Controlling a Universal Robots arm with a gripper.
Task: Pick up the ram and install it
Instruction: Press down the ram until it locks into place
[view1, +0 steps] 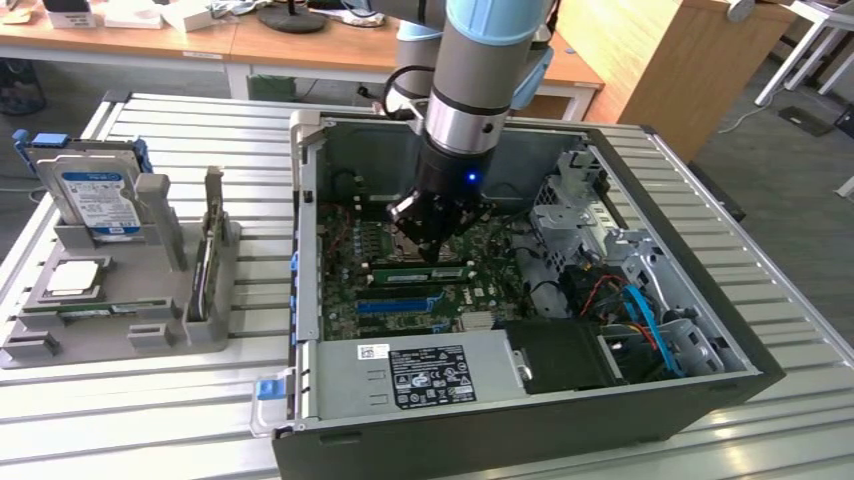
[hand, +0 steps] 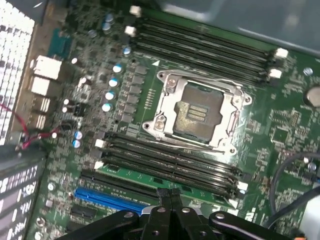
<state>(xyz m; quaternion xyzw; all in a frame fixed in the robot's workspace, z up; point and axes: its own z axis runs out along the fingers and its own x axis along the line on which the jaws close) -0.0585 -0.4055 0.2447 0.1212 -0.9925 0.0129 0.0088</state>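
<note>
Where the black slots run in rows on the green board, you can see the ram (view1: 424, 269), a long thin green stick, lying in the slot next to the row of empty ones, just under the gripper (view1: 437, 256). In the wrist view the ram (hand: 170, 183) shows as a green strip along the near side of the black slots, and the gripper (hand: 168, 192) sits right over its middle. Your gripper's two fingers look pressed close together there, with their tips at the ram's top edge, but you cannot tell if they pinch it or just touch it. Beside the ram is the square metal socket (hand: 198, 111), and it is open with nothing in it. Past the socket are four more black slots (hand: 205, 47) with white clips at the ends. A long blue slot (hand: 107, 199) lies on the other side of the ram. All of this sits inside the open computer case (view1: 707, 375), with a grey power box (view1: 407, 375) at its near end. On the exterior view's left, well apart from the case, a grey holder (view1: 140, 330) stands on the slatted table (view1: 120, 420). It carries a hard drive (view1: 94, 195) with a blue label standing up, and a square silver chip (view1: 76, 278) lying flat.
</note>
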